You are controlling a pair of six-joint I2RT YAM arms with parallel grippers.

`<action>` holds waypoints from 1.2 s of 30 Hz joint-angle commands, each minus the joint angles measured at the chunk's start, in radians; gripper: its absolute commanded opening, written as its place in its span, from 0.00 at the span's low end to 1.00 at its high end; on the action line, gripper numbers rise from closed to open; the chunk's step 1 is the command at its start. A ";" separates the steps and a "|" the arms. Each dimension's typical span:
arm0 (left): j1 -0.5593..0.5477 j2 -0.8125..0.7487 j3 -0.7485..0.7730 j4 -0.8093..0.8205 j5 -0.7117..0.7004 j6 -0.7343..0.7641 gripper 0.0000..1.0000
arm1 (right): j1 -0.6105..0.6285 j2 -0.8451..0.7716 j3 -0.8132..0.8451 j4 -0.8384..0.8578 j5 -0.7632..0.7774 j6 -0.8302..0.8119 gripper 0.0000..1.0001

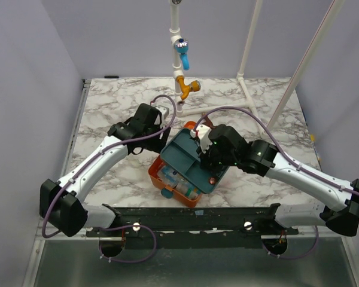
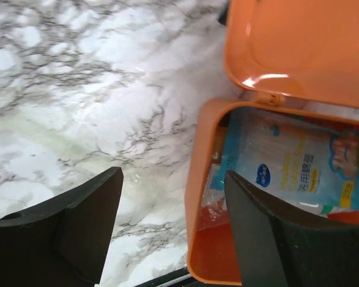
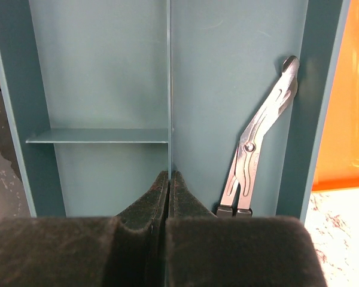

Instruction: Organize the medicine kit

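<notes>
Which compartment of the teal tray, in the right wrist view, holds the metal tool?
The long compartment right of the middle divider: the metal tool lies there; one shorter left compartment holds a round copper-coloured thing.

One medicine kit point(image 2: 299, 42), one tray point(image 3: 227, 72), one shears point(image 3: 255, 149).

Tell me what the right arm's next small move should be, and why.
Probably ease the teal tray down, level, into the medicine kit. The right gripper is shut on the tray's divider, the tray covers only part of the open kit, and a metal tool lies loose in one compartment. The left gripper stands open astride the kit's wall.
</notes>
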 commanded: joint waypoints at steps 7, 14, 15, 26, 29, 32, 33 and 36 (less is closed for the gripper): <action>0.144 -0.182 -0.013 -0.059 -0.221 -0.199 0.76 | 0.032 0.074 -0.006 0.100 -0.034 0.015 0.01; 0.160 -0.321 -0.102 -0.044 -0.252 -0.229 0.87 | 0.065 0.124 0.008 0.121 -0.009 0.017 0.01; 0.161 -0.327 -0.108 -0.050 -0.252 -0.232 0.88 | 0.072 0.129 0.010 0.122 -0.004 0.018 0.01; 0.168 -0.448 -0.244 0.022 -0.241 -0.246 0.98 | 0.111 0.159 -0.006 0.183 0.062 0.053 0.01; 0.169 -0.478 -0.266 0.040 -0.235 -0.240 0.98 | 0.110 0.169 -0.022 0.210 0.071 0.054 0.01; 0.169 -0.494 -0.287 0.056 -0.232 -0.228 0.98 | 0.111 0.181 -0.030 0.224 0.077 0.053 0.01; 0.169 -0.499 -0.291 0.058 -0.231 -0.226 0.99 | 0.110 0.182 -0.032 0.225 0.084 0.052 0.01; 0.169 -0.508 -0.307 0.067 -0.231 -0.226 0.98 | 0.111 0.177 -0.045 0.232 0.106 0.041 0.01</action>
